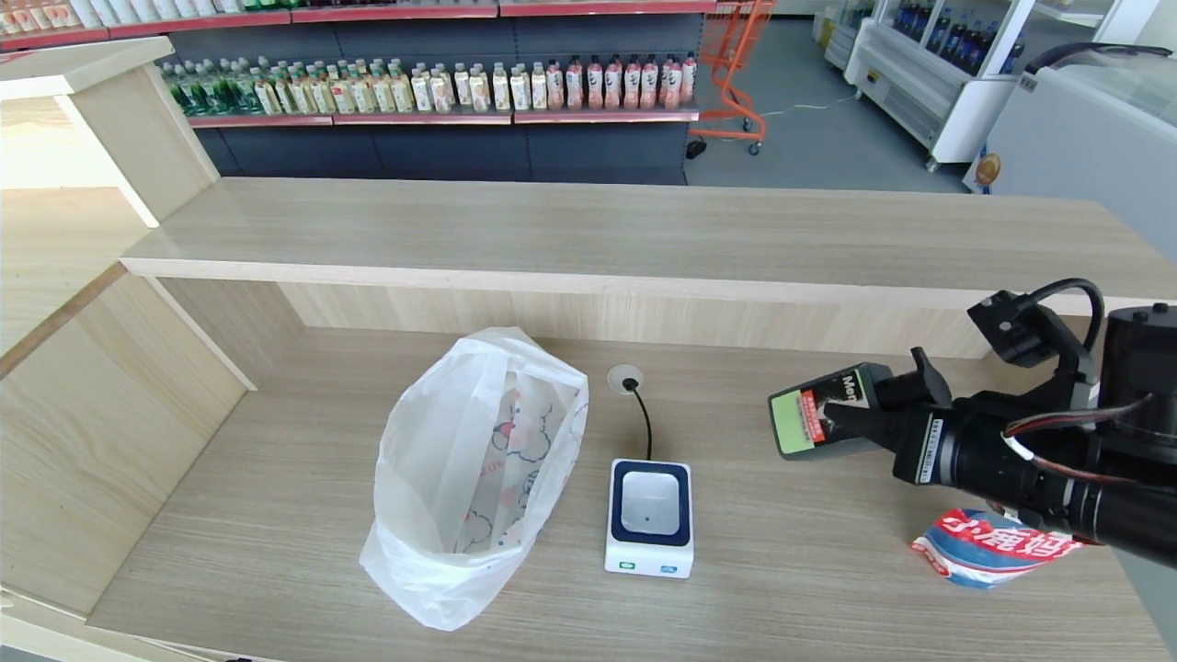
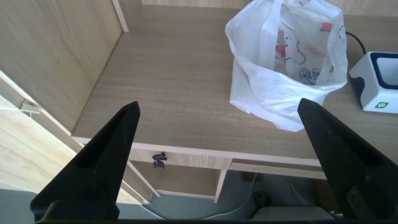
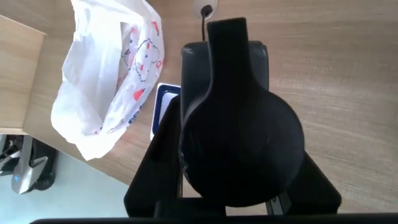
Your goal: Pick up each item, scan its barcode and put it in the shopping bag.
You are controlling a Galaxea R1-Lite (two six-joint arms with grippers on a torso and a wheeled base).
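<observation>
My right gripper (image 1: 841,418) is shut on a small dark box with a green end and a red label (image 1: 809,421), held in the air to the right of the barcode scanner (image 1: 649,517). The same box (image 3: 255,56) shows dark in the right wrist view, with the scanner (image 3: 163,106) beyond it. The white shopping bag (image 1: 478,469) stands open to the left of the scanner, and appears again as the bag (image 2: 286,59) and the scanner (image 2: 379,81) in the left wrist view. My left gripper (image 2: 217,162) is open, off the counter's front edge, with nothing between its fingers.
A red, white and blue snack packet (image 1: 988,547) lies on the counter under my right arm. The scanner's cable (image 1: 642,414) runs to a hole in the counter. A raised wooden ledge (image 1: 598,230) backs the counter and a side wall (image 1: 110,432) closes its left.
</observation>
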